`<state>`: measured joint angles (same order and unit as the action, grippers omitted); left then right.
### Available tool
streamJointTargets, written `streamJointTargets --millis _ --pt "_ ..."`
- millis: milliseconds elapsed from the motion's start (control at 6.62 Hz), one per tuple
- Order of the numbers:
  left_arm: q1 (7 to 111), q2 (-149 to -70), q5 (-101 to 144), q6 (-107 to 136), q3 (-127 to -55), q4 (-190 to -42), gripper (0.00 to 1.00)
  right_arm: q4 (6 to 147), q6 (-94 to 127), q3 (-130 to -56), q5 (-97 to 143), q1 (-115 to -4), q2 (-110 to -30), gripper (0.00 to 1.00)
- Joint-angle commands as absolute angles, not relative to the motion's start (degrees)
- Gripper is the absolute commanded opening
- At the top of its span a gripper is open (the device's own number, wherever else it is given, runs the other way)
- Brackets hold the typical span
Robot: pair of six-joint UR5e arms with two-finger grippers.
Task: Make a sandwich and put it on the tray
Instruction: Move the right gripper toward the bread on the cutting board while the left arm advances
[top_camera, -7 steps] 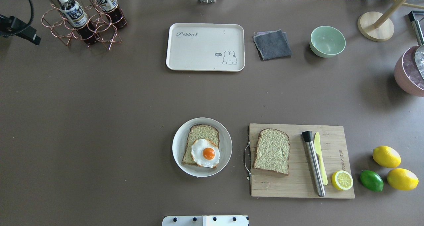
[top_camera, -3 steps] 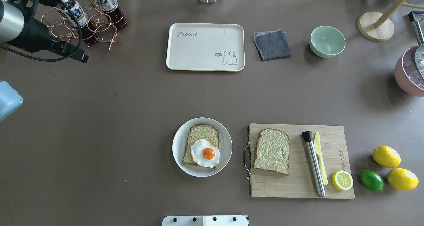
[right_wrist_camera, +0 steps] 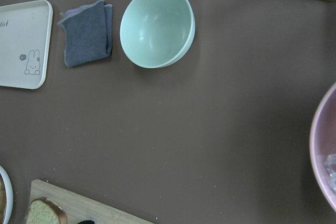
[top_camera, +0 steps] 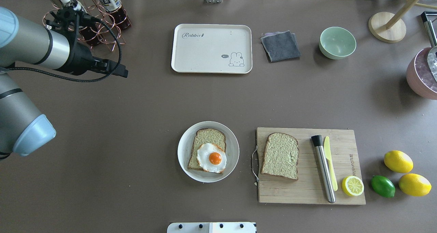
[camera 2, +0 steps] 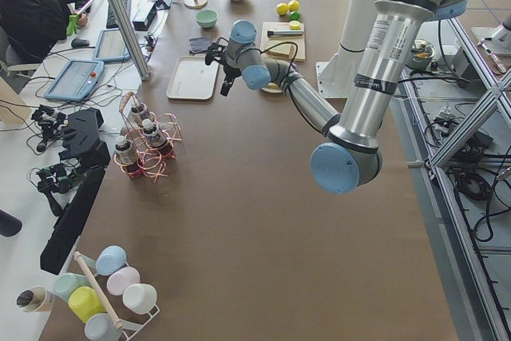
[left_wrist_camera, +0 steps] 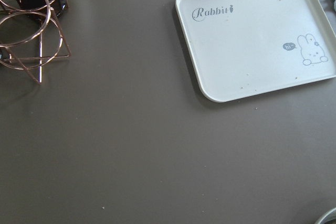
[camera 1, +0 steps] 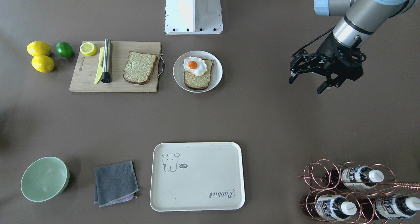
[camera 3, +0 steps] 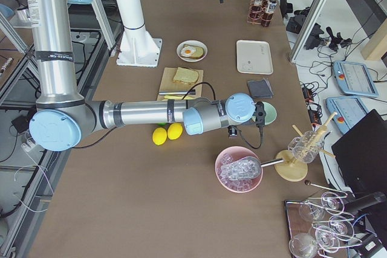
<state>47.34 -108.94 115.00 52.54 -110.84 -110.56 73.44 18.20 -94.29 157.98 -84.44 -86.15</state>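
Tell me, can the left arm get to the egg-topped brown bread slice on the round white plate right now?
Probably yes. The left gripper hangs open and empty over brown tabletop, and nothing stands between it and the egg-topped slice on the round white plate.

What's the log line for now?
left gripper open, empty | egg on bread, on plate | other slice on board | tray empty

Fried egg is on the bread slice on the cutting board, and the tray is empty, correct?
Not quite. The fried egg lies on the bread slice on the round white plate; the other slice, on the cutting board, is bare. The overhead exterior view shows this. The tray is empty, as you said.
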Motion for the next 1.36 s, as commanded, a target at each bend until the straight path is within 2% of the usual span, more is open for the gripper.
streamJointTargets --millis 0,302,453,755,1208 --pt "44.4 -111.3 112.3 59.6 -111.1 -110.9 0.98 69.2 24.8 -102.1 149.5 -75.5 -85.8 1.00" --pt "42.6 -111.4 108.6 61.6 -111.9 -110.7 0.98 69.1 37.5 -108.3 141.0 -68.0 -85.3 1.00" --pt "42.1 -111.4 108.5 61.8 -111.8 -110.6 0.98 69.0 38.4 -108.2 140.9 -66.5 -84.1 0.97" --pt "41.2 -112.1 108.4 63.5 -111.8 -110.5 0.98 61.6 56.6 -108.6 136.2 -58.8 -81.2 0.98" --pt "36.8 -112.1 102.4 63.3 -112.1 -110.7 0.98 50.6 68.5 -108.1 124.6 -48.6 -83.2 1.00"
